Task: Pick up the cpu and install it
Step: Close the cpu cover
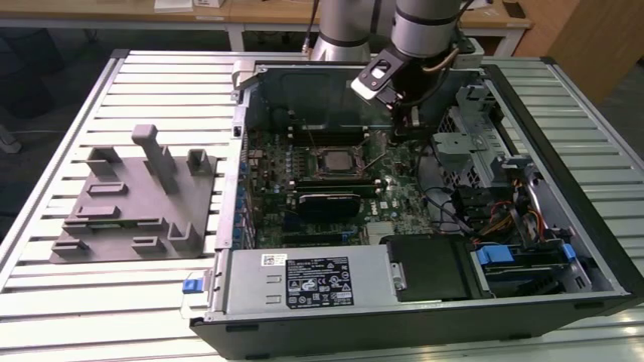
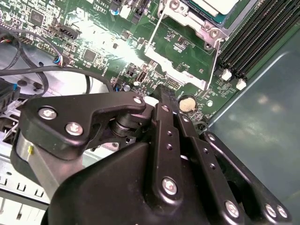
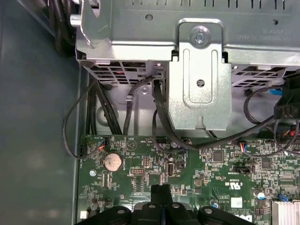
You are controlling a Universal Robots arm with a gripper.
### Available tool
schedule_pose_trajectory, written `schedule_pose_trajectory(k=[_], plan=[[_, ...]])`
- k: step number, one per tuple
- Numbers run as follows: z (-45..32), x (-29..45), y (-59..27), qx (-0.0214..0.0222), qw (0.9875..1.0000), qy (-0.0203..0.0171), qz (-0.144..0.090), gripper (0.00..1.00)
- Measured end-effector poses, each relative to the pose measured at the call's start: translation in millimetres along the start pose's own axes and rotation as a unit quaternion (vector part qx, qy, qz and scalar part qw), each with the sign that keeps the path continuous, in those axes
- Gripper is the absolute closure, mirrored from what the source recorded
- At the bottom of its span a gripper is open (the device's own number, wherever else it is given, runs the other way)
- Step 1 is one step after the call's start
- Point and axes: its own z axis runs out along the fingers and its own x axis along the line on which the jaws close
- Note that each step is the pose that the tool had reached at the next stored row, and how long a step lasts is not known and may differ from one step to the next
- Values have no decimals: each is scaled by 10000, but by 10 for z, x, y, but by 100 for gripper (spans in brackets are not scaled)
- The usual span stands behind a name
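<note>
The cpu (image 1: 333, 160), a pale silvery square, lies in the silver metal-framed socket (image 1: 333, 148) in the middle of the motherboard inside the open computer case. In the second wrist view a corner of the cpu (image 2: 213, 4) shows beyond the socket's metal frame (image 2: 180, 61). My gripper (image 1: 406, 133) hangs over the board at the exterior view's right of the socket, apart from the cpu. Its black fingers (image 3: 161, 193) are pressed together with nothing between them, tips just above the green board near a coin cell (image 3: 113, 161). The gripper (image 2: 161, 92) points down beside the frame's lever.
A grey plastic fixture (image 1: 131, 204) with upright posts stands on the slatted table at the exterior view's left of the case. A metal drive cage (image 3: 199, 70) and loose black cables (image 3: 159, 122) sit close by the gripper. The power supply (image 1: 302, 280) fills the case's near end.
</note>
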Motion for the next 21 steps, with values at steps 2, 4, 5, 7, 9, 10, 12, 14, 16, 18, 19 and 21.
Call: schedule_pose_trajectory(k=[2, 4, 5, 7, 9, 10, 12, 14, 16, 18, 19, 21], plan=[[16, 0, -1, 1, 10000, -2, 3, 89], [38, 0, -2, 9, 10000, -2, 4, 89], [44, 0, -3, 13, 10000, -2, 4, 89], [44, 0, -3, 14, 10000, -3, 4, 89], [46, 0, -2, 19, 10000, -3, 4, 89], [51, 0, 3, 59, 10000, -2, 4, 89], [58, 0, 13, 177, 9998, -2, 3, 89], [58, -1, 13, 187, 9998, -3, 4, 89], [58, 0, 13, 191, 9998, -2, 4, 89], [59, 0, 13, 193, 9998, -2, 3, 89], [59, 0, 8, 192, 9998, -1, 3, 89], [58, 0, -19, 192, 9998, 1, 3, 89]])
